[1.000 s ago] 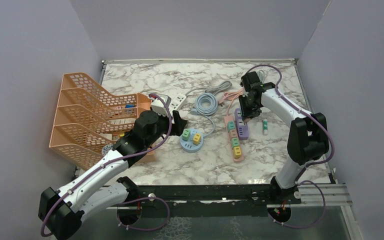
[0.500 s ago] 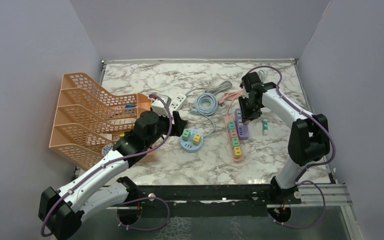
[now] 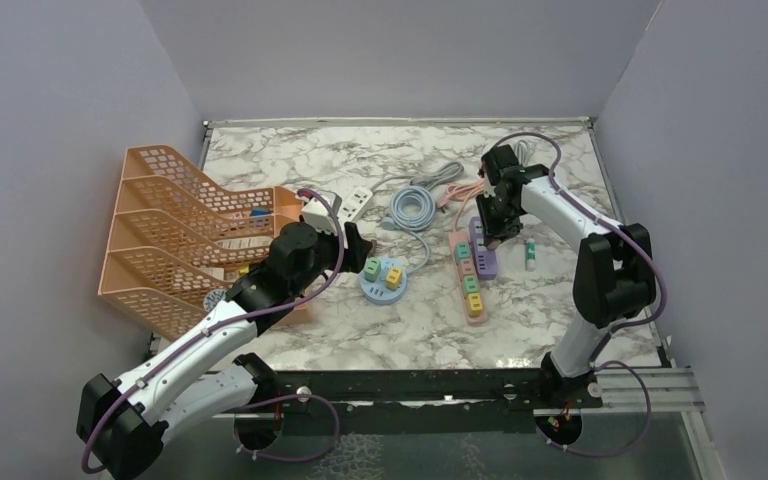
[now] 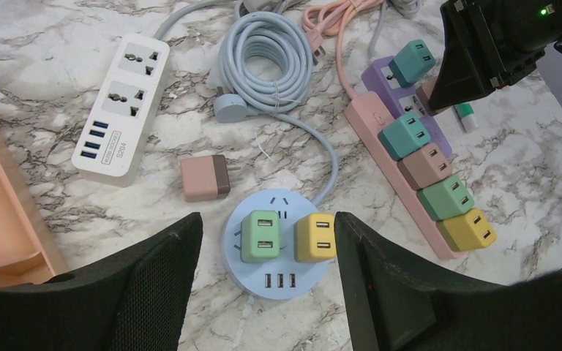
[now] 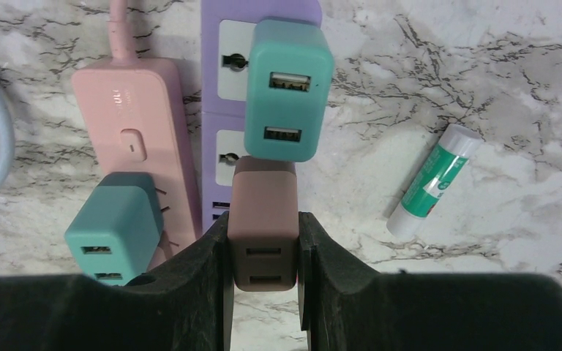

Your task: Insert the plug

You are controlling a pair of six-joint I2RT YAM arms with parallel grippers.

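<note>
Bearing surface: the marble table (image 3: 290,165) spreads under both grippers.
Rack: an orange file rack (image 3: 160,230) stands behind the left gripper, alongside its arm.
Left gripper (image 4: 267,223): released, jaws wide apart with nothing between them, hovering over the round hub.
Right gripper (image 5: 263,241): clenched on the brown plug, pointing down at the purple strip.
Cable: a coiled grey-blue cable (image 4: 263,62) lies well beyond the left gripper's fingertips.
Pink strip (image 5: 135,110): just left of the right gripper and touching the purple strip; a teal charger (image 5: 113,223) on it sits right beside the left finger.
White strip (image 4: 121,110): ahead and to the left of the left gripper.
Purple strip (image 5: 223,14): directly under and ahead of the right gripper.
Round hub (image 4: 278,274): below the left gripper, carrying a green charger (image 4: 257,235) and a yellow charger (image 4: 315,236).
In the way: a second teal charger (image 5: 289,91) fills the purple strip's far socket, just ahead of the plug's far end.
Brown plug (image 5: 263,234): between the right fingers, over the purple strip's near end; whether its pins are seated cannot be told.
Loose adapter (image 4: 205,178): on the table just ahead of the left finger.
Glue stick (image 5: 432,183): right of the right gripper, apart from it.
Change: the right arm has shifted very slightly leftward since a second ago, with the same grip; the left arm and the table's things lie as before.
</note>
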